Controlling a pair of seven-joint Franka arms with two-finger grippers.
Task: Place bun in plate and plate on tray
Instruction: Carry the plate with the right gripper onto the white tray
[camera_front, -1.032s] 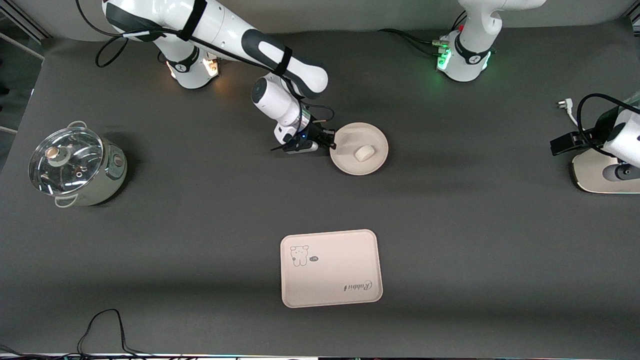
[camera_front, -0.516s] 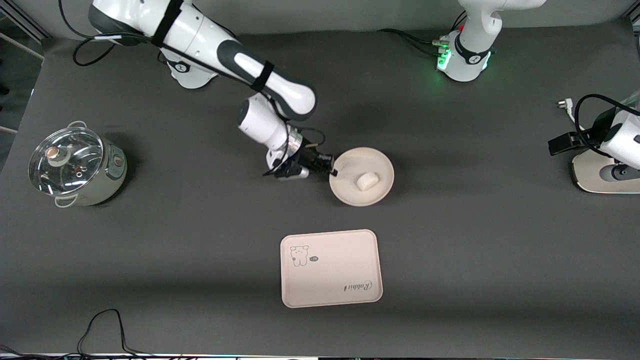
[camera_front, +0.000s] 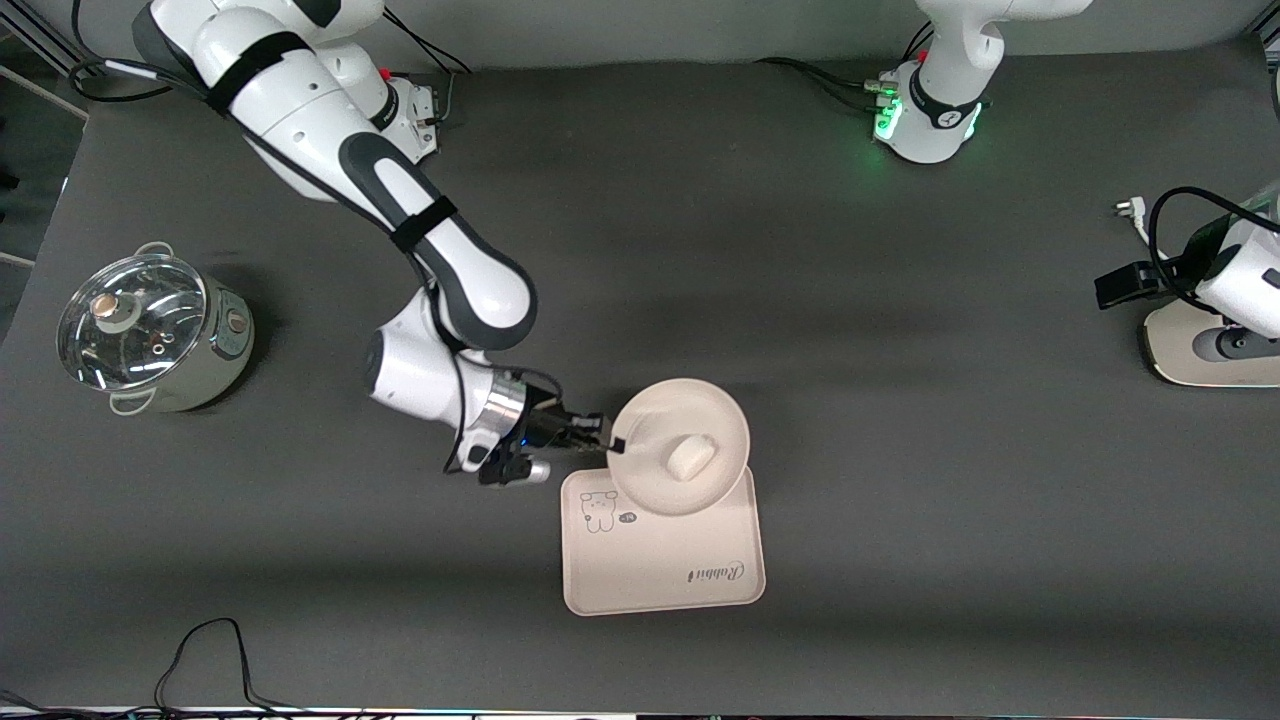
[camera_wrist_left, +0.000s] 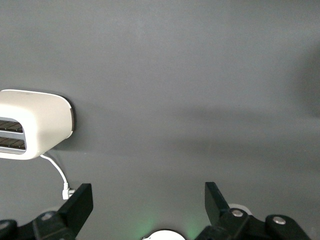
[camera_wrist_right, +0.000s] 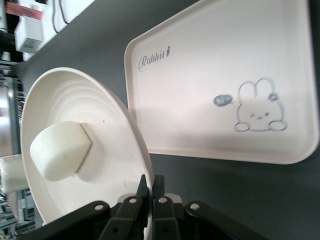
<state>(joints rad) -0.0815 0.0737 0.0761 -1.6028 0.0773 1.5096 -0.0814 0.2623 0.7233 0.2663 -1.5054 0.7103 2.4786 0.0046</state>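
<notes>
My right gripper (camera_front: 612, 445) is shut on the rim of the round cream plate (camera_front: 655, 480) and holds it in the air over the tray's edge farthest from the front camera. The off-white bun (camera_front: 692, 457) lies in the plate. The rectangular tray (camera_front: 680, 555) with the small animal drawing and script lies flat on the table. In the right wrist view the plate (camera_wrist_right: 115, 160) is clamped edge-on in my right gripper (camera_wrist_right: 152, 182), with the bun (camera_wrist_right: 59, 151) in it and the tray (camera_wrist_right: 210, 70) below. My left gripper (camera_wrist_left: 148, 197) is open and empty, waiting over bare table at the left arm's end.
A cream pot with a glass lid (camera_front: 150, 330) stands toward the right arm's end of the table. A white toaster (camera_front: 1215, 345) with its cord stands at the left arm's end, also in the left wrist view (camera_wrist_left: 32, 125). A black cable (camera_front: 215, 650) lies near the front edge.
My right gripper has carried the plate with the bun from the middle of the table toward the front camera, to over the tray's edge. The left arm has not moved.
</notes>
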